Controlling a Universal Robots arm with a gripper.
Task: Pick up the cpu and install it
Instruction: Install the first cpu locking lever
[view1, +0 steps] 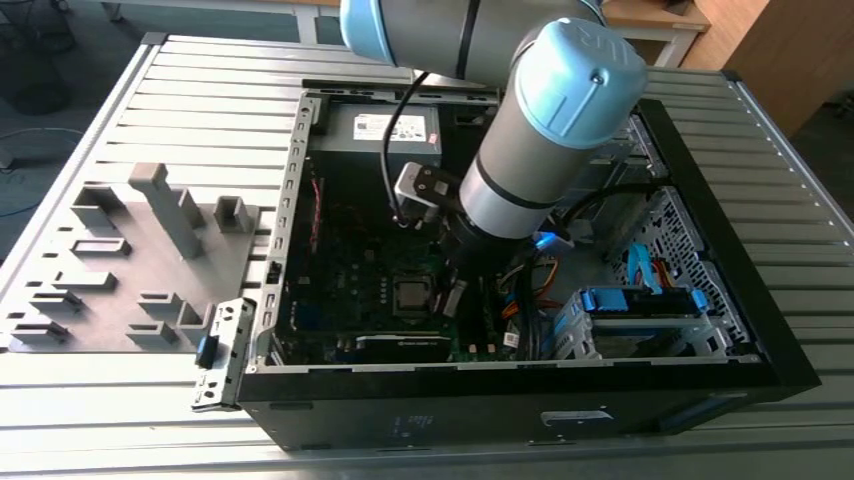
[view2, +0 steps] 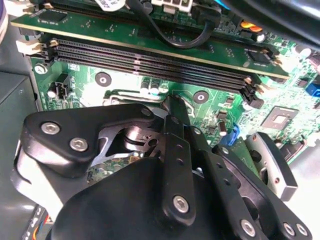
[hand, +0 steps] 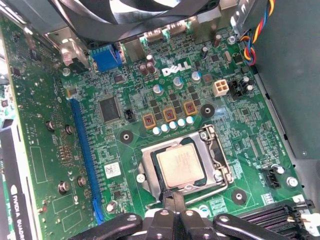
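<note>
The cpu is a flat silver square lying in its socket on the green motherboard; in the exterior view the cpu shows low in the open computer case. My gripper hangs just beside the socket frame, fingers pressed together with nothing between them. In the second wrist view the gripper tapers to a closed tip over the socket's metal edge, short of the memory slots. The cpu sits free of the fingers.
A blue-capped arm joint hangs over the case. A graphics card stands along one side of the board, a fan beyond the socket. Blue drive bays and cables fill the case's right. A grey fixture tray lies left.
</note>
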